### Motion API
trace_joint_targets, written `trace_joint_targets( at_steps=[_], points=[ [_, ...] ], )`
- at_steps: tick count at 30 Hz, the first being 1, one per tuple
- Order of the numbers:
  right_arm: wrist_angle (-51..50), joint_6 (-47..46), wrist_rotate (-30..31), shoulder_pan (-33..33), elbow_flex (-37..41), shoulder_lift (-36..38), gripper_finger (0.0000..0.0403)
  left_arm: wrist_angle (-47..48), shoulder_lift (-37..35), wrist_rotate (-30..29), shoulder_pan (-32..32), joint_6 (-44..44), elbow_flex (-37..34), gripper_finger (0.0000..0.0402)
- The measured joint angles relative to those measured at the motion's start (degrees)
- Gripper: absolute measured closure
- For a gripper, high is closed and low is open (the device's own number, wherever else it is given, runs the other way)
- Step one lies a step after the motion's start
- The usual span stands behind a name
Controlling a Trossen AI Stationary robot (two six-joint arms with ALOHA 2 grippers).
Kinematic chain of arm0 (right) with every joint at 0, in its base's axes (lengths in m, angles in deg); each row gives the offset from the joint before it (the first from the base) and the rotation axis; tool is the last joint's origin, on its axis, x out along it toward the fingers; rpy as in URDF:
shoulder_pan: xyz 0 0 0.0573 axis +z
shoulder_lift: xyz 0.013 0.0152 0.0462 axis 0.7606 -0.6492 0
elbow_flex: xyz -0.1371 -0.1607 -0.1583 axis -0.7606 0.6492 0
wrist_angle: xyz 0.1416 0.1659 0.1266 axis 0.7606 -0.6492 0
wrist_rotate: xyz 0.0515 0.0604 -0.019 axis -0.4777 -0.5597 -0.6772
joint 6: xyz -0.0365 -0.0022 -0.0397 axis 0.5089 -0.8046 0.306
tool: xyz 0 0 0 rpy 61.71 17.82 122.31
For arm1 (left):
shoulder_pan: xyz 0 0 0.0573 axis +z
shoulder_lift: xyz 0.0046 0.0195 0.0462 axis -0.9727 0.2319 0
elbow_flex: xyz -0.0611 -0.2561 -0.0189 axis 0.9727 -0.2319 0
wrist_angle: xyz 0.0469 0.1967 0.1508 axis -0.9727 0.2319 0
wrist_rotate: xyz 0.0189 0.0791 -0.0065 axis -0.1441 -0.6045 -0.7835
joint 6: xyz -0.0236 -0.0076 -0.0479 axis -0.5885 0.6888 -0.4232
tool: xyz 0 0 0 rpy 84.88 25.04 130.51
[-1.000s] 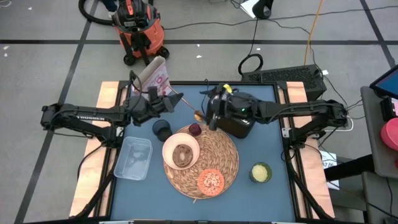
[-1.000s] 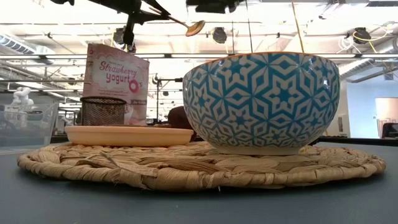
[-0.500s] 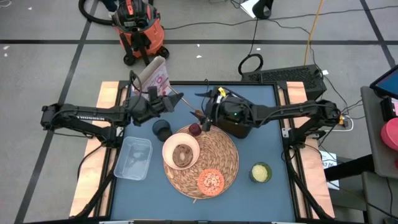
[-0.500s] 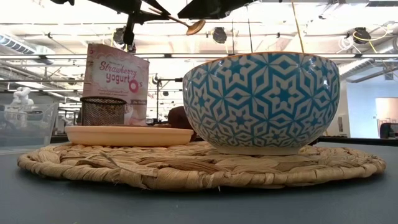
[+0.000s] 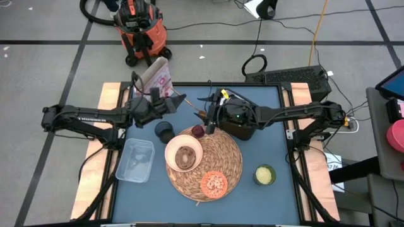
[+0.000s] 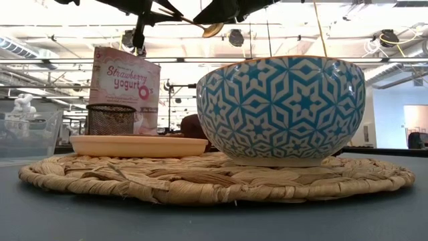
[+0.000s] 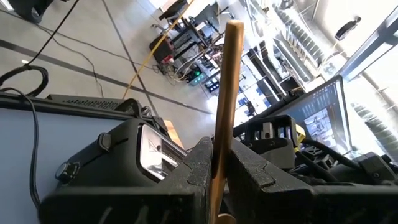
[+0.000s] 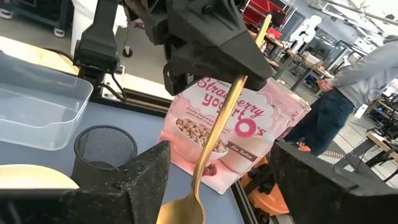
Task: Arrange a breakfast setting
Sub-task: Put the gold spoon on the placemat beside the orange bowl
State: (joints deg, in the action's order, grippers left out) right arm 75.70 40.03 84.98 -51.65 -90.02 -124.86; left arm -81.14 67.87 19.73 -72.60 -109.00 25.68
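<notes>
A gold-coloured metal spoon [image 5: 188,108] hangs in the air over the table's far middle, with my left gripper [image 5: 172,104] shut on its handle. My right gripper [image 5: 210,117] is open. Its fingers stand on either side of the spoon's bowl end [image 8: 182,210]; whether one touches it, I cannot tell. Below lies the round straw placemat [image 5: 228,157]. On it sit the cream bowl [image 5: 184,153], the small orange dish [image 5: 214,183] and the dark-red fruit [image 5: 197,131]. The dark cup [image 5: 165,131] stands left of the mat. The pink-white cereal box [image 5: 158,75] stands at the far edge. My left gripper pinches the spoon's handle [image 7: 219,134] between its two fingers, which lie across it, a little short of the free end [image 7: 234,31]. The fingers come level from the table's left. The spoon is lifted clear and slants down toward my right gripper, bowl end lowest.
A clear plastic tub [image 5: 136,159] lies at the left near side. A small green-yellow cup [image 5: 264,174] stands right of the mat. Beyond the far edge are an orange vacuum [image 5: 140,28] and cables. A person [image 8: 348,81] stands in the room behind the cereal box.
My right gripper has gone toward the table's left and a little down, and its fingers now stand around the spoon's bowl end. The spoon has stayed where it was.
</notes>
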Motion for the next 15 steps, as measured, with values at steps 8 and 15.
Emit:
trace_joint_targets(
  at_steps=[8, 15],
  points=[
    [-0.03, 0.00, -0.18, 0.00, 0.02, 0.00, 0.0163, -0.16, 0.00, -1.19, -1.32, 0.17, 0.00, 0.0364],
    [-0.27, 0.00, -0.33, 0.00, 0.02, 0.00, 0.0188, -0.25, 0.00, -1.36, -1.51, 0.55, 0.00, 0.0364]
  ],
)
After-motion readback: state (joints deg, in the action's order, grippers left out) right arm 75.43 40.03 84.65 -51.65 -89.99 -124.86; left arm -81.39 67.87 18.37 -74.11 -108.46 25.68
